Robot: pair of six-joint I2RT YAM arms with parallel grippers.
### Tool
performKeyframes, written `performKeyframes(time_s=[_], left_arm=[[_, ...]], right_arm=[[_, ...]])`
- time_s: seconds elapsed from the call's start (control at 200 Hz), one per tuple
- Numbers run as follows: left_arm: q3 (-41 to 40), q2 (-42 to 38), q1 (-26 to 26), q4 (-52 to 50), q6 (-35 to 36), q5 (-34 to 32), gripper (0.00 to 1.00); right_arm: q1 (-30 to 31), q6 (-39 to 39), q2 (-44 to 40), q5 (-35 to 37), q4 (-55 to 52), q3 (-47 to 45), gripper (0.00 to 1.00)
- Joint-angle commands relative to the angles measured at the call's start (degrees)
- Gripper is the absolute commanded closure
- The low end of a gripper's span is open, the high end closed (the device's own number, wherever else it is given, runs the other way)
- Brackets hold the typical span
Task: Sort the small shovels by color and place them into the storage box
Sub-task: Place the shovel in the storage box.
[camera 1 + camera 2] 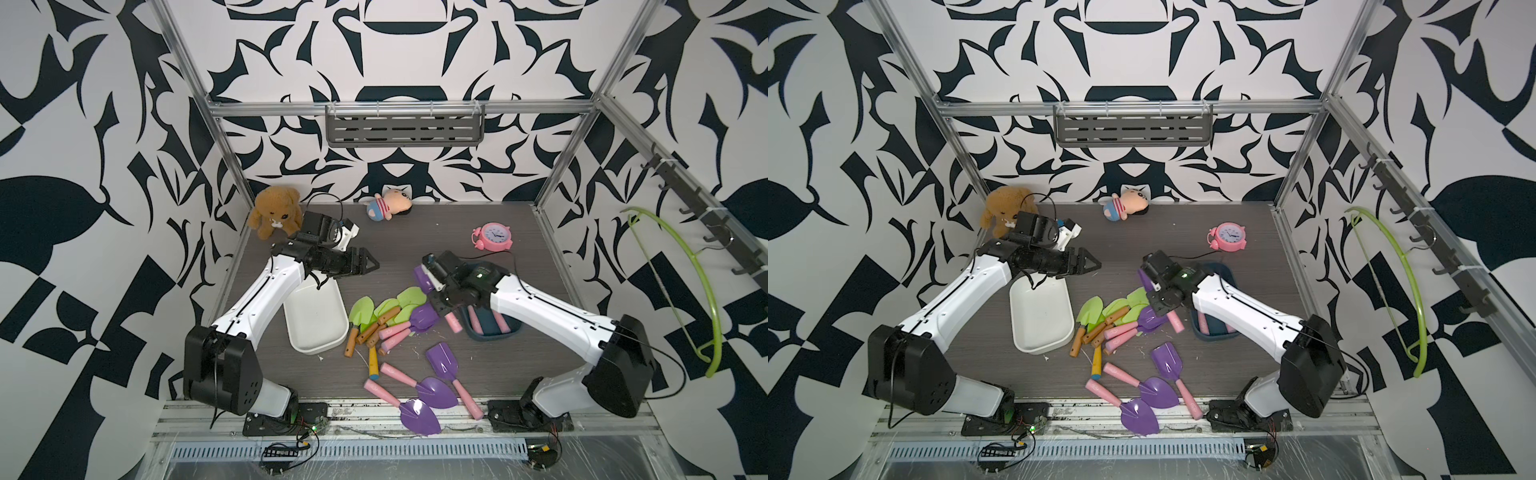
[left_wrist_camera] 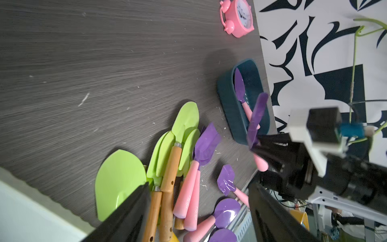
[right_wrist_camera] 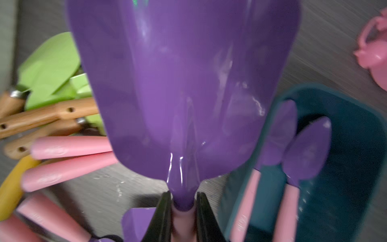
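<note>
My right gripper (image 3: pixel 184 201) is shut on the neck of a purple shovel (image 3: pixel 180 83) with a pink handle. It holds that shovel above the table beside the dark teal storage box (image 1: pixel 490 337), where two purple shovels (image 3: pixel 301 150) lie. My left gripper (image 1: pixel 372 262) hangs open and empty over the far end of the white storage box (image 1: pixel 316 320), which looks empty. Green shovels (image 1: pixel 365 311) with brown handles lie piled with purple ones (image 1: pixel 419 320) between the boxes. A yellow-handled shovel (image 1: pixel 372 361) lies nearer the front.
Three purple shovels (image 1: pixel 436 390) lie loose near the table's front rail. A teddy bear (image 1: pixel 276 210), a doll (image 1: pixel 388 205) and a pink alarm clock (image 1: pixel 492 237) stand at the back. A green hanger (image 1: pixel 702 291) hangs on the right wall.
</note>
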Motion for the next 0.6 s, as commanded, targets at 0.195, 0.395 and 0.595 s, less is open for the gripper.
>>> performKeyframes(time_s=[0.195, 0.395, 0.595], left_arm=[[-2.8, -2.0, 1.8, 1.5, 4.5, 1.7, 0.19], [-3.4, -1.8, 1.9, 1.8, 5.2, 1.7, 0.19], [-3.7, -1.6, 2.4, 1.9, 5.3, 1.5, 0.19]], right_arm=[[-14.1, 1.9, 1.3, 2.7, -8.1, 0.3, 0.94], [-17.5, -1.0, 6.3, -1.0, -5.0, -0.4, 0.94], [-19.7, -0.4, 10.2, -2.2, -3.1, -1.9, 0.92]])
